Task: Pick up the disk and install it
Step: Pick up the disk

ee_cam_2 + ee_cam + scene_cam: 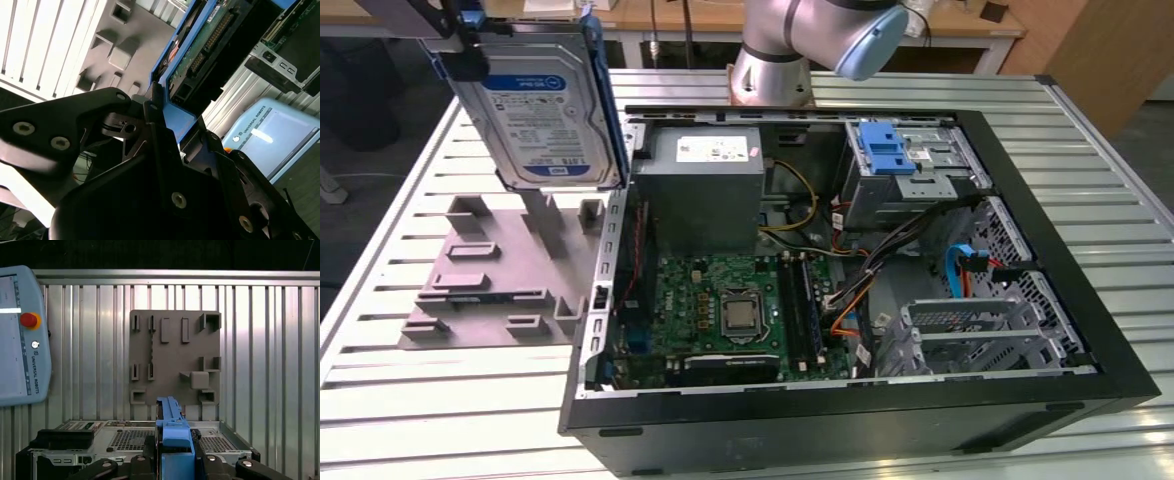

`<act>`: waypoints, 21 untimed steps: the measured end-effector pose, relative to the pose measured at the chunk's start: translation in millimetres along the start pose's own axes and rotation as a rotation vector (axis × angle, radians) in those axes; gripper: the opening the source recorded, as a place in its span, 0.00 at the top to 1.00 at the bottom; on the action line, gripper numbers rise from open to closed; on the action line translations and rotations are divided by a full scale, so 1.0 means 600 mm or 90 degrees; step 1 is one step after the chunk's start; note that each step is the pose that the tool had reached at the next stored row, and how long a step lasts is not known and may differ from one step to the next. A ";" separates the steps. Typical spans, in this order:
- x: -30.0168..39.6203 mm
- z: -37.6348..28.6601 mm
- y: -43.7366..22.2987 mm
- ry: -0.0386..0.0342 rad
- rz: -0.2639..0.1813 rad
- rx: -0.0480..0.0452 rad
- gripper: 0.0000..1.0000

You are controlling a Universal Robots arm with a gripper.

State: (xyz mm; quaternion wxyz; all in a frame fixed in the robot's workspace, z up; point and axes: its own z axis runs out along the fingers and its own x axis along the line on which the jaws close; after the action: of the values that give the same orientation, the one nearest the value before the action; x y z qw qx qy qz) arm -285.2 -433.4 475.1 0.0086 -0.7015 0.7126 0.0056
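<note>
The disk (547, 110), a silver-grey drive with a white and blue label and a blue frame, hangs upright in the air at the exterior view's upper left. It is above the grey fixture plate (494, 280) and just outside the open computer case (1067, 250). My gripper (464, 40) is shut on the disk's upper edge. In the second wrist view the black fingers (150, 125) clamp the blue frame, with the disk's circuit-board side (200, 50) beyond them. In the first wrist view the blue edge of the disk (172, 430) stands between the fingers (205, 460).
Inside the case are a grey power-supply box (707, 190), a green motherboard (734, 310), cables and a drive bay with a blue latch (887, 150). The arm's base (781, 60) stands behind the case. A teach pendant (20, 340) lies on the slatted metal table (427, 400).
</note>
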 end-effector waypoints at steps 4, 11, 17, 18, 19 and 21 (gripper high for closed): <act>0.000 0.000 -0.002 0.0000 0.000 0.0000 0.63; 0.000 0.000 -0.004 0.0000 0.000 0.0000 0.63; 0.001 0.000 -0.008 0.0000 0.000 0.0000 0.63; 0.002 0.000 -0.012 0.0001 0.000 -0.0001 0.63; 0.002 0.000 -0.015 0.0000 0.000 -0.0001 0.63; 0.003 0.000 -0.022 0.0000 0.000 -0.0002 0.63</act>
State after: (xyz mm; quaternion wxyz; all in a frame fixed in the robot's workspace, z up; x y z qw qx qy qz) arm -272.3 -435.5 475.1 0.0085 -0.7015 0.7126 0.0057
